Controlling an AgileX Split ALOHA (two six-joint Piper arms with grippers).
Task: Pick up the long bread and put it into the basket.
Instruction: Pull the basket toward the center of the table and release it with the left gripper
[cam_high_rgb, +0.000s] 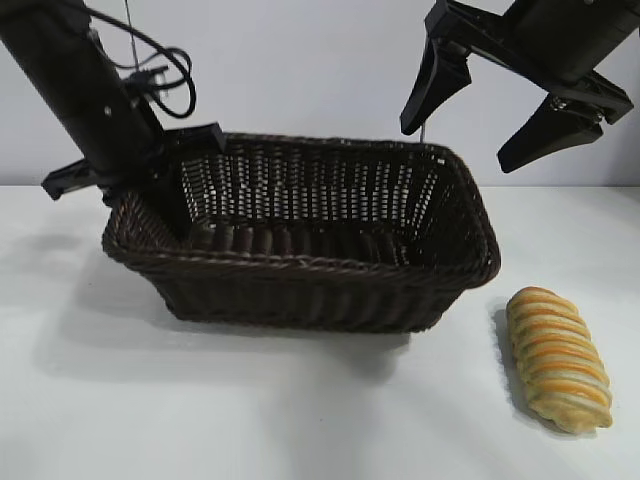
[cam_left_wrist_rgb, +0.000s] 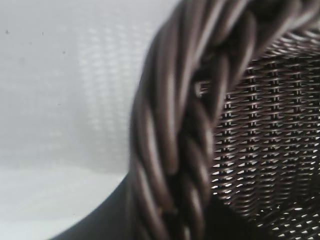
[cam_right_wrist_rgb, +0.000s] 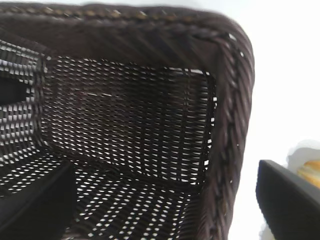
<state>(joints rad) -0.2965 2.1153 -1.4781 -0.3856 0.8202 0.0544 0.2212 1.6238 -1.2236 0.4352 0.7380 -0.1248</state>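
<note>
The long bread, golden with orange-brown stripes, lies on the white table to the right of the basket; a sliver of the bread shows past one finger in the right wrist view. My right gripper hangs open in the air above the basket's right end, holding nothing; its own view looks down into the basket. My left gripper reaches down at the basket's left end and is shut on the braided rim, which fills its view.
The dark wicker basket is held up just off the middle of the white table. Bare table lies in front of the basket and around the bread. A black cable loops off the left arm.
</note>
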